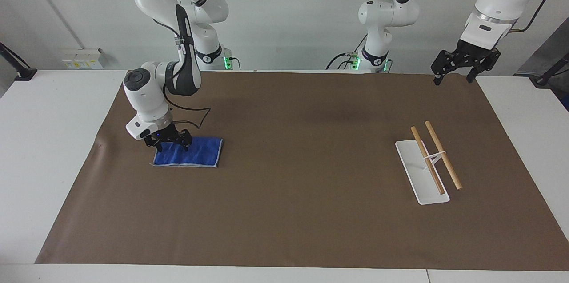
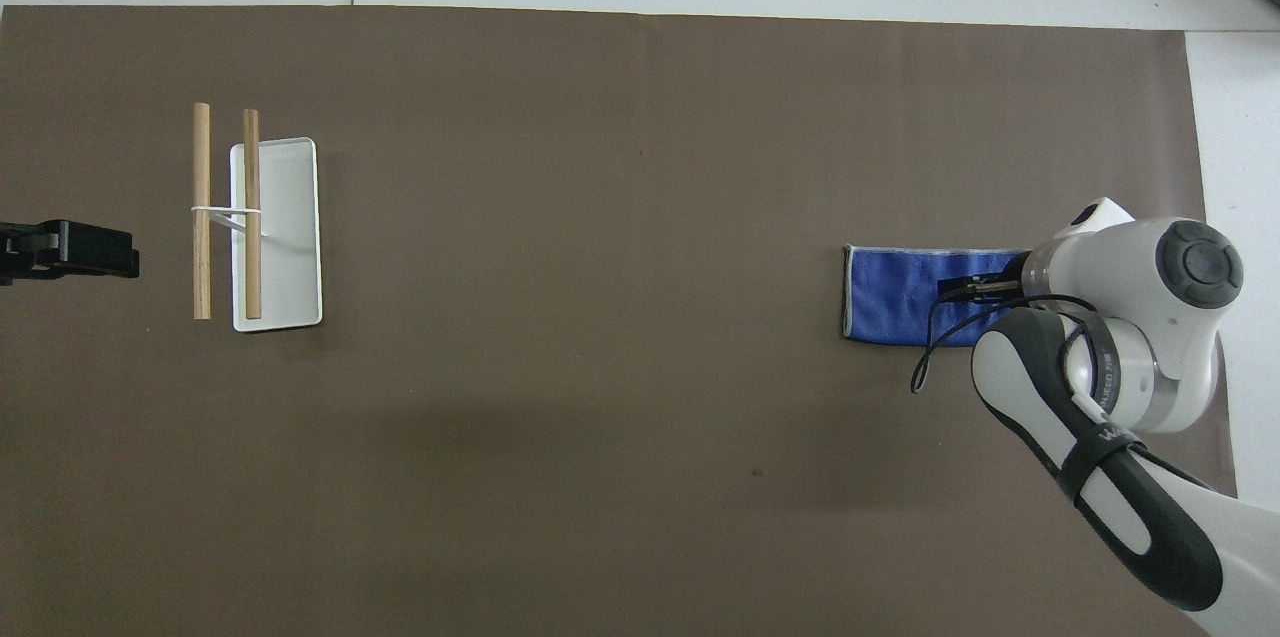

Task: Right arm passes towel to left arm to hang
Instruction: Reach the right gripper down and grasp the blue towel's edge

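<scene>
The blue towel (image 1: 201, 152) (image 2: 898, 302) lies flat on the brown mat, toward the right arm's end of the table. My right gripper (image 1: 170, 146) (image 2: 968, 289) is down at the towel's outer end, open, its fingertips at the cloth. In the overhead view the right arm's wrist hides that end of the towel. My left gripper (image 1: 452, 79) (image 2: 70, 252) hangs open and holds nothing, over the mat's edge at the left arm's end, where that arm waits.
A white tray-based rack (image 1: 415, 176) (image 2: 290, 217) with two wooden rods (image 1: 442, 155) (image 2: 202, 212) stands on the mat near the left arm's end. The white bases of my own two arms, with green lights (image 1: 227, 59), stand along the robots' edge of the table.
</scene>
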Available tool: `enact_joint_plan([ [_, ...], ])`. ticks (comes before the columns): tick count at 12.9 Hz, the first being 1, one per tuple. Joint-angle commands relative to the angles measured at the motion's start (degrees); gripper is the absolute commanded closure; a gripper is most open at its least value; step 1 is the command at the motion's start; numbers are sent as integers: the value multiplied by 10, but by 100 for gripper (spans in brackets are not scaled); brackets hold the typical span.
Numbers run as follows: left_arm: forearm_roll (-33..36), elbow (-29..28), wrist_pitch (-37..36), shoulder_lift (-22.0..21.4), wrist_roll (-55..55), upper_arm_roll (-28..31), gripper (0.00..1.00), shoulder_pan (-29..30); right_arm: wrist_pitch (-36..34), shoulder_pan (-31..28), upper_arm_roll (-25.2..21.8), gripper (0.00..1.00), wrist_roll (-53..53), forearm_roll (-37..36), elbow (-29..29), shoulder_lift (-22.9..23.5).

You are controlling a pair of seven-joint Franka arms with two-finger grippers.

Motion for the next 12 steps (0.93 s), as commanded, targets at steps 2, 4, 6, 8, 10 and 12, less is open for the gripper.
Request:
enact_joint_plan([
  [2, 7, -1, 6, 3, 9, -3, 0, 1, 20, -8, 4, 0, -24, 13, -20, -7],
  [4, 6, -5, 3, 2, 8, -3, 0, 0, 20, -8, 4, 12, -26, 19, -24, -7],
  [6, 6, -10, 4, -1, 8, -3, 0, -1, 24, -8, 4, 46, -39, 21, -25, -7],
  [8, 5, -11, 9, -2, 3, -4, 0, -1, 27, -8, 4, 67, -41, 32, -28, -7],
  [10, 5, -11, 9, -2, 2, -4, 0, -1, 25, -4, 4, 88, -40, 47, -25, -7],
  [12, 5, -14, 9, -3, 2, -4, 0, -2, 16, 2, 7, 100, -37, 52, -11, -12],
])
